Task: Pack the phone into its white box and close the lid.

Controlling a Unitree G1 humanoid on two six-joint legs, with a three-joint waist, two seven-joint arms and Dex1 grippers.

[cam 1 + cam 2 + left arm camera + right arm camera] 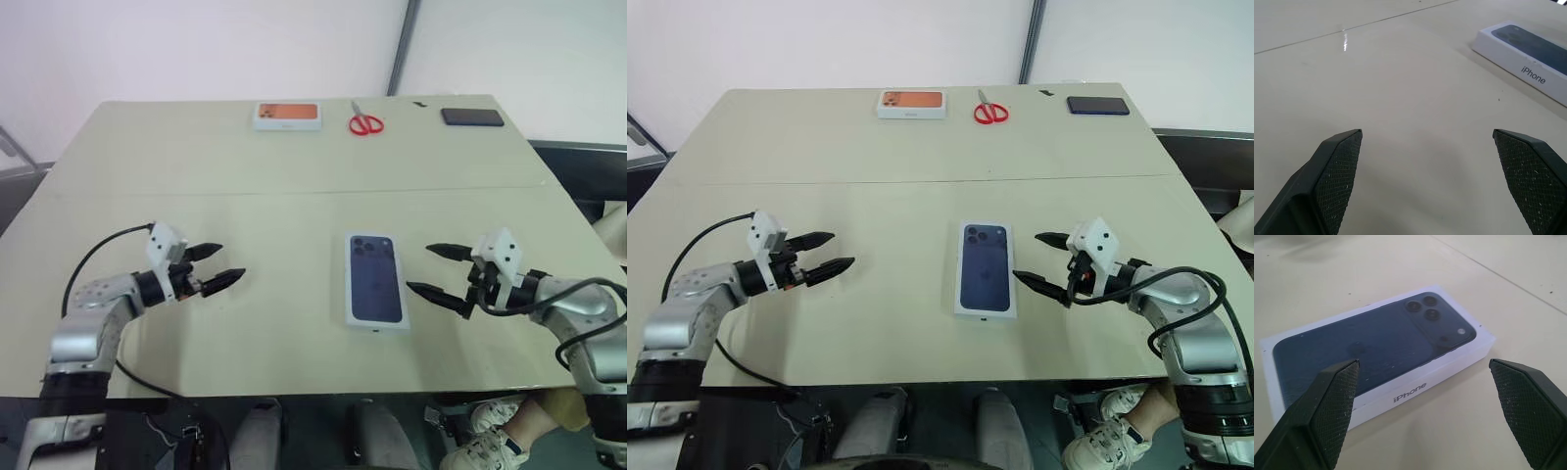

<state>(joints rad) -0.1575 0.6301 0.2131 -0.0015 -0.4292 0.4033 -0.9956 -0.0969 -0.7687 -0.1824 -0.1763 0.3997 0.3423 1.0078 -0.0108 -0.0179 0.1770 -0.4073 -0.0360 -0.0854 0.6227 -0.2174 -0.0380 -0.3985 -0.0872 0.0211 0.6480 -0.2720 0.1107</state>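
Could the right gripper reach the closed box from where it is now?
Probably yes. The right gripper is open and points at the box, which lies just beside it on bare table. Nothing stands between them; the scissors and other things lie at the far edge.

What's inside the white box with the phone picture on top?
You can't see inside. The lid is on, closed, with its dark blue phone picture facing up, lying flat on the table. Whatever is inside stays covered.
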